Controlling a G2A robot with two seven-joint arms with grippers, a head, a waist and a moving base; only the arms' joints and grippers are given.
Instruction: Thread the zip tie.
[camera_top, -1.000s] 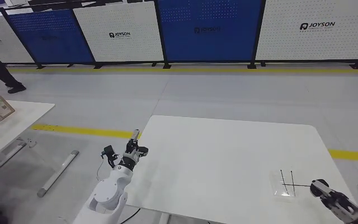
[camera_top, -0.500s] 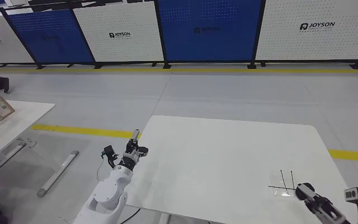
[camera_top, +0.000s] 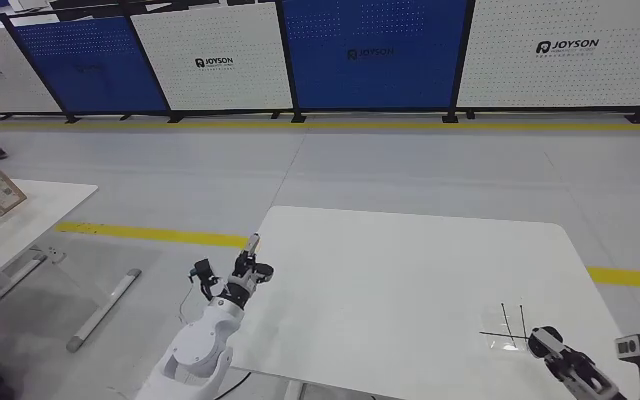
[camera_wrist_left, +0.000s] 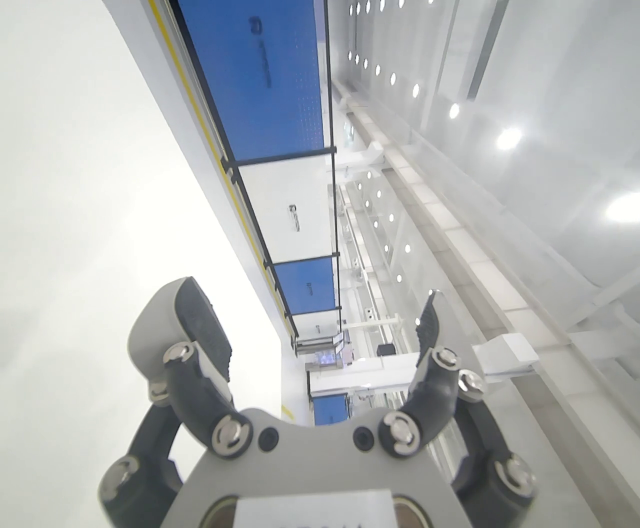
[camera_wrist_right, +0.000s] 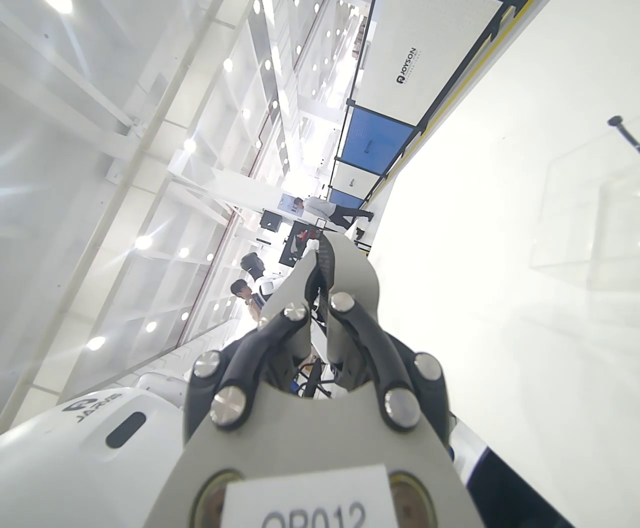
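L gripper (camera_top: 247, 262) at left edge of white rectangular table (camera_top: 400, 290), jaws wide apart, empty. Broad bare top btwn the arms. Near the front-right corner is a clear plastic block (camera_top: 510, 340). Thin black zip tie (camera_top: 497, 333) runs level across it, pinched in R gripper (camera_top: 545, 340), jaws closed, near front edge. Vs earlier: L gripper nudged right; R moved left 1 s back, then held.

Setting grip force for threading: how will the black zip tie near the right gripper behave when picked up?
The zip tie is a very thin strap with a small blocky head, so it will probably flex, not stay stiff. It looks light, so a nudge may simply slide it over the smooth white table.
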